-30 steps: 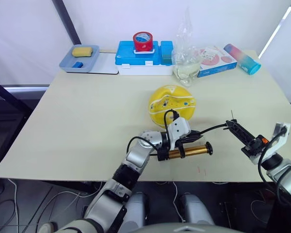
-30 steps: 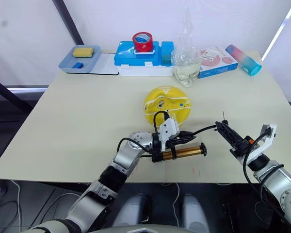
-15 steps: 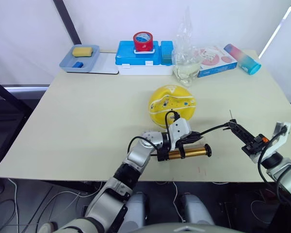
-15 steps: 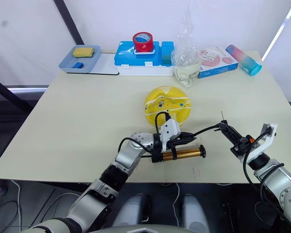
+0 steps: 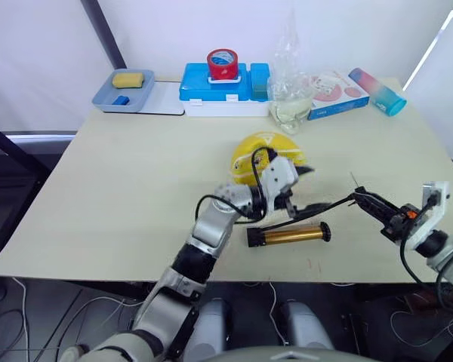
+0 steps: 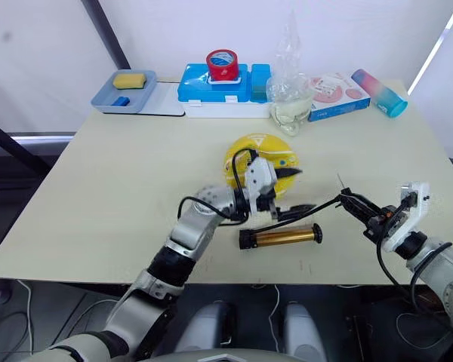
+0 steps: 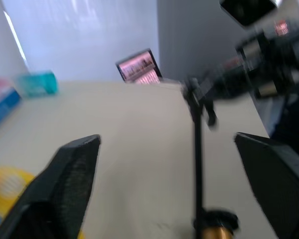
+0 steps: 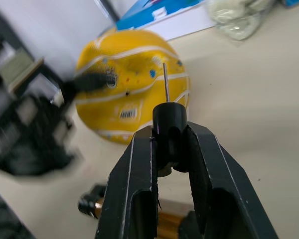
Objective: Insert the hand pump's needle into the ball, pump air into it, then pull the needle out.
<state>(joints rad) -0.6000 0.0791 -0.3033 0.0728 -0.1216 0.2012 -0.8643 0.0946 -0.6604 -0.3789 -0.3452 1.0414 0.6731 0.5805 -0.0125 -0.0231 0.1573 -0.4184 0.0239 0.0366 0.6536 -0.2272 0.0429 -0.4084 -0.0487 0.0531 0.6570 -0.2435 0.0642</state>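
Observation:
The yellow ball [image 5: 266,157] with white seams sits mid-table. Just in front of it lies the hand pump [image 5: 288,236], its gold barrel flat on the table and free of any grip. My left gripper [image 5: 293,188] hovers open between ball and pump, its fingers [image 7: 70,169] spread wide. The black hose [image 5: 328,205] runs right to the small black fitting [image 8: 168,124]. My right gripper [image 8: 169,149] is shut on that fitting. The thin needle [image 8: 165,82] points toward the ball [image 8: 132,94], still apart from it.
Along the far edge stand a blue tray with a sponge [image 5: 123,90], a blue box with a red tape roll [image 5: 223,75], a clear plastic bag [image 5: 291,98], a printed box [image 5: 334,87] and a pastel bottle [image 5: 377,90]. The table's front edge [image 5: 309,279] is near the pump.
My left gripper has let go of the black hose, opened wide and risen toward the ball; the pump still lies on the table. The right gripper has closed on the fitting and turned a little.

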